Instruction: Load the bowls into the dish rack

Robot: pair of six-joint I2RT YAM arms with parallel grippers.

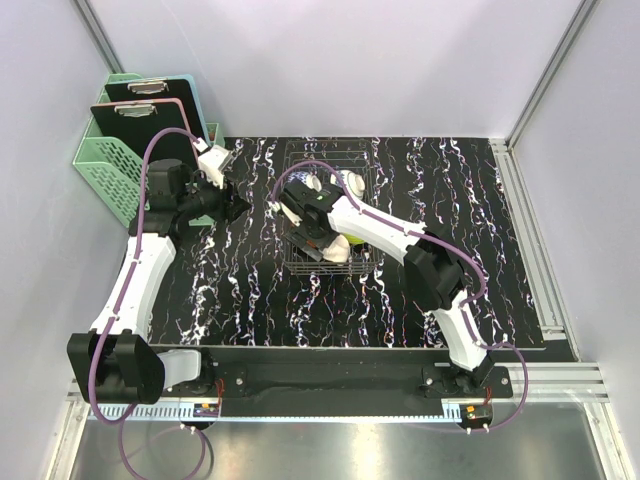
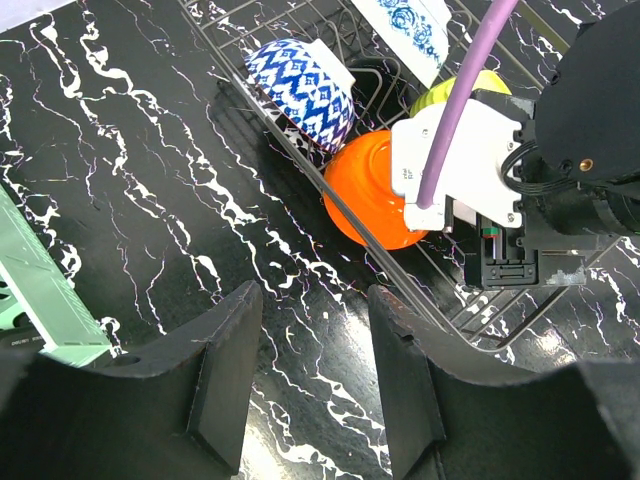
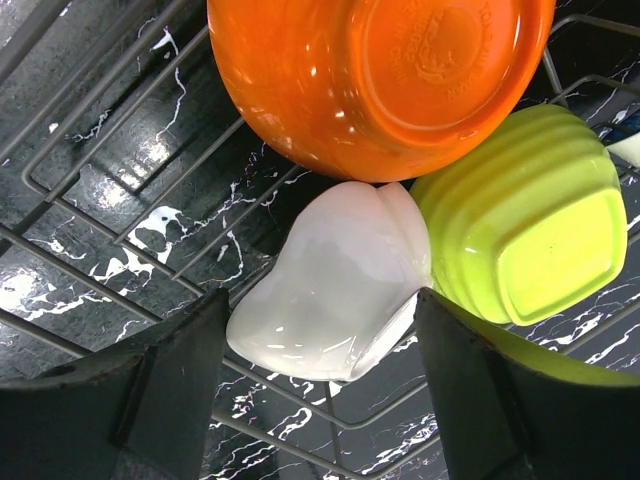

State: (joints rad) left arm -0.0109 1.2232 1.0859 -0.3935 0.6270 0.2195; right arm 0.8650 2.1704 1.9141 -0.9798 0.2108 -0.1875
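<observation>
**Top external.**
- Dish rack (image 1: 330,155): far centre of the tabletop (image 1: 480,250).
- My right claw (image 1: 312,243): low inside the rack's near end, among the bowls.
- My left claw (image 1: 232,205): left of the rack, above bare tabletop.
- Hazard: my right forearm lies across the rack, so a sideways exit would likely sweep the bowls beneath it.

**Left wrist.**
- Left claw: fingers apart, grasping nothing.
- Blue-patterned bowl (image 2: 300,90) and second patterned bowl (image 2: 405,25): on edge in the rack's far part.
- Orange bowl (image 2: 365,195): on edge, against the rack's left rim wire.
- Hazard: the orange bowl looks propped rather than locked between tines, and a nudge might roll it over that rim.

**Right wrist.**
- Right claw: fingers spread wide, grasping nothing.
- Cream bowl (image 3: 335,285): on its side on the wires between my fingers, touching the orange bowl and the lime green bowl (image 3: 520,230).
- I cannot tell whether either finger clears its wall.
- Hazard: if a finger drags on lifting, the glossy cream bowl may tip flat or slide. That would shove its two neighbours, which seem to lean on one another.
- A straight, slow rise seems safest.
</observation>
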